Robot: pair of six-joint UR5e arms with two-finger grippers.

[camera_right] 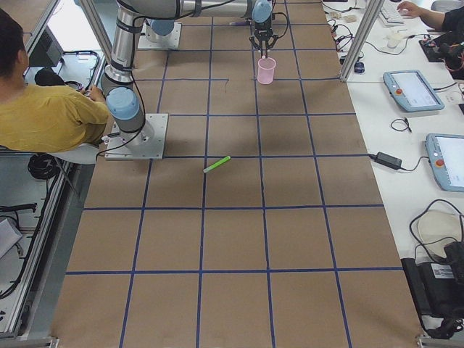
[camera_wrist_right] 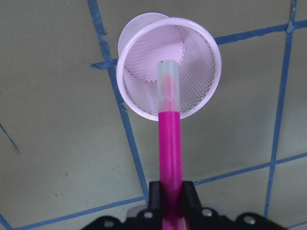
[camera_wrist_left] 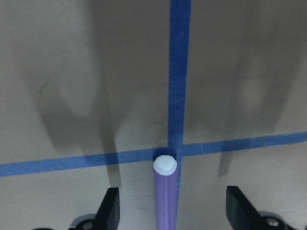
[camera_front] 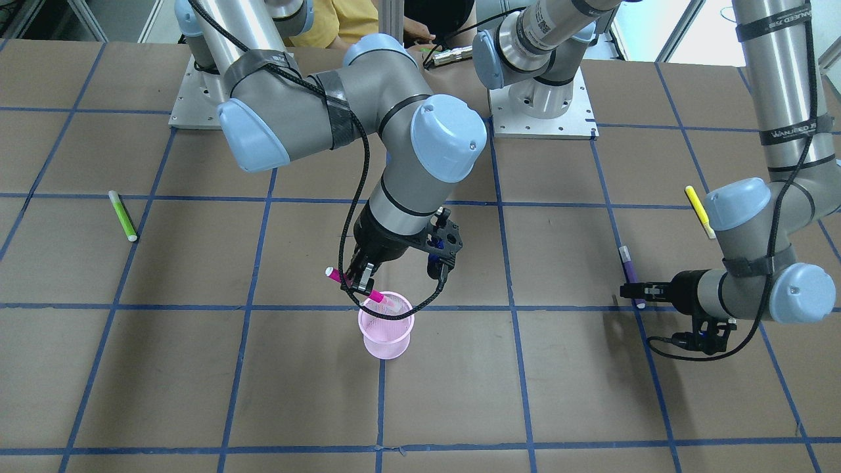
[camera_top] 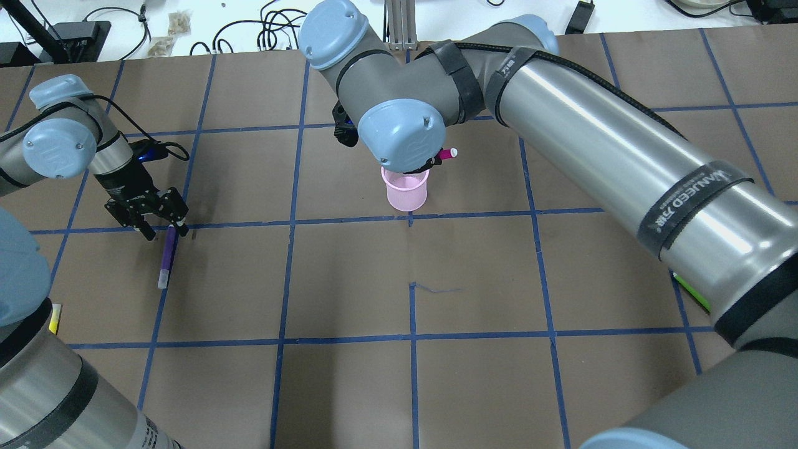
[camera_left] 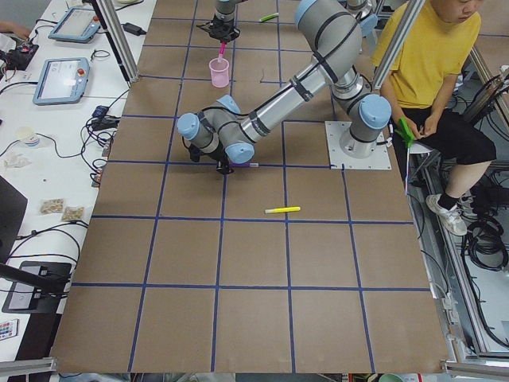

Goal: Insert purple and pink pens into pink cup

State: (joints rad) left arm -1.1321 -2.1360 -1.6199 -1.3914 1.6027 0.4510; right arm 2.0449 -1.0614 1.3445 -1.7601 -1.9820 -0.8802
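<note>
The pink mesh cup [camera_front: 386, 336] stands upright near the table's middle. My right gripper [camera_front: 358, 279] is shut on the pink pen [camera_front: 336, 274] and holds it tilted, clear-capped tip down over the cup's mouth. In the right wrist view the pen [camera_wrist_right: 170, 139] points into the cup [camera_wrist_right: 125, 91]. The purple pen [camera_top: 166, 259] lies flat on the table. My left gripper [camera_top: 163, 229] is open and low, its fingers either side of the pen's far end. The left wrist view shows the pen [camera_wrist_left: 165, 196] between the two fingers [camera_wrist_left: 109, 213], not touching them.
A green pen [camera_front: 123, 215] lies on the table on my right side. A yellow pen [camera_front: 700, 211] lies close to my left arm's wrist. A person in a yellow shirt [camera_left: 425, 56] sits behind the robot bases.
</note>
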